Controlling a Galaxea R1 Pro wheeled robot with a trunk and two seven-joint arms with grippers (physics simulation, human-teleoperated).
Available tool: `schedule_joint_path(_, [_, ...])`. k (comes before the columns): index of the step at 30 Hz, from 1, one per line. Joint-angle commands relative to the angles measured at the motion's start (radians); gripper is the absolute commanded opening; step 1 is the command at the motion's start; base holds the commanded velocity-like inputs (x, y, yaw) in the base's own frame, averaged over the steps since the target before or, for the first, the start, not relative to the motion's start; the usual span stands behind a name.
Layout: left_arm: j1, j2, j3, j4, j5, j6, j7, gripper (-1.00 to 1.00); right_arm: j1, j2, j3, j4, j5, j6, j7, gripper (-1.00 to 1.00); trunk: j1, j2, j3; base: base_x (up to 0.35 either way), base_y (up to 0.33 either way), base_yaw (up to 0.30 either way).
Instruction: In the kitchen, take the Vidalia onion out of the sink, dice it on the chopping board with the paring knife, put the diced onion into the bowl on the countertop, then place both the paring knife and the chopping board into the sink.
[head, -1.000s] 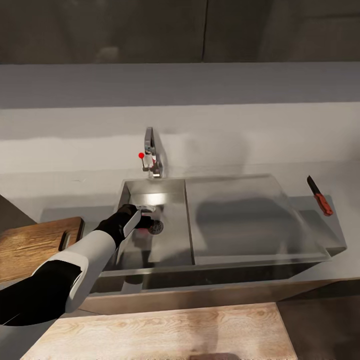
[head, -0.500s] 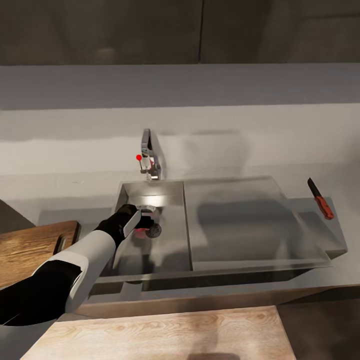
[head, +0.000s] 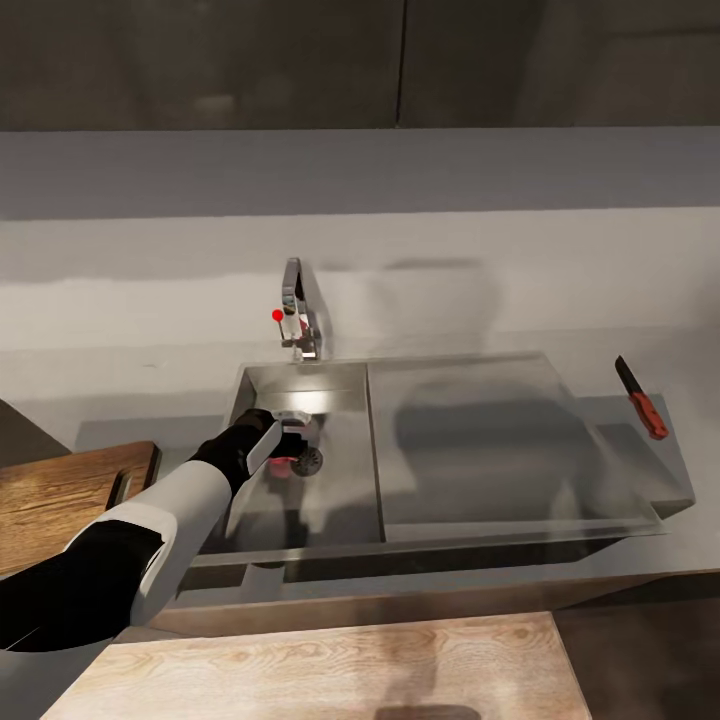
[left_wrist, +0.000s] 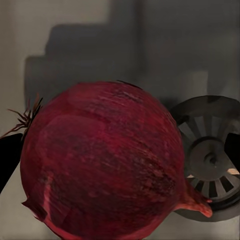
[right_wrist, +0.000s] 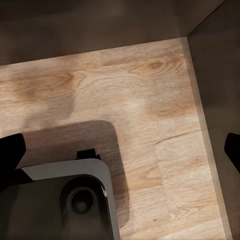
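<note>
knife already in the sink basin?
No. The paring knife lies on the countertop to the right of the sink, beyond the drainboard's edge.

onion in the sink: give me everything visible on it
The Vidalia onion is a round, dark-red bulb with papery streaked skin, dry root wisps at one end and a pinkish nub at the other. It is whole, uncut. It sits on the sink basin floor beside the round drain. The left gripper is down around it, dark fingertips on either side; whether they touch it can't be told.
</note>
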Motion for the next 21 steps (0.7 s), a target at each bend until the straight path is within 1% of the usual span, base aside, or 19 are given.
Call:
schedule_joint_path(1, [-0.001, 0.001, -0.007, -0.001, 0.011, 0.004, 0.007, 1.00, -0.001, -0.001, 0.009, -0.002, -0.006, -0.003, -0.007, 1.00, 0.001, -0.002, -0.002, 0.000, 0.000, 0.000])
schedule_joint_path(11, [-0.001, 0.001, -0.007, 0.000, 0.010, 0.003, 0.007, 1.00, -0.001, -0.001, 0.007, -0.002, -0.007, -0.003, -0.008, 1.00, 0.001, -0.002, -0.002, 0.000, 0.000, 0.000])
schedule_joint_path(12, [0.000, 0.001, -0.007, 0.000, 0.010, 0.003, 0.007, -1.00, -0.001, -0.001, 0.007, -0.002, -0.007, -0.003, -0.009, 1.00, 0.001, -0.002, -0.002, 0.000, 0.000, 0.000])
schedule_joint_path(21, [-0.001, 0.002, -0.007, -0.001, 0.010, 0.003, 0.007, -1.00, -0.001, -0.001, 0.007, -0.002, -0.007, -0.003, -0.009, 1.00, 0.001, -0.002, -0.002, 0.000, 0.000, 0.000])
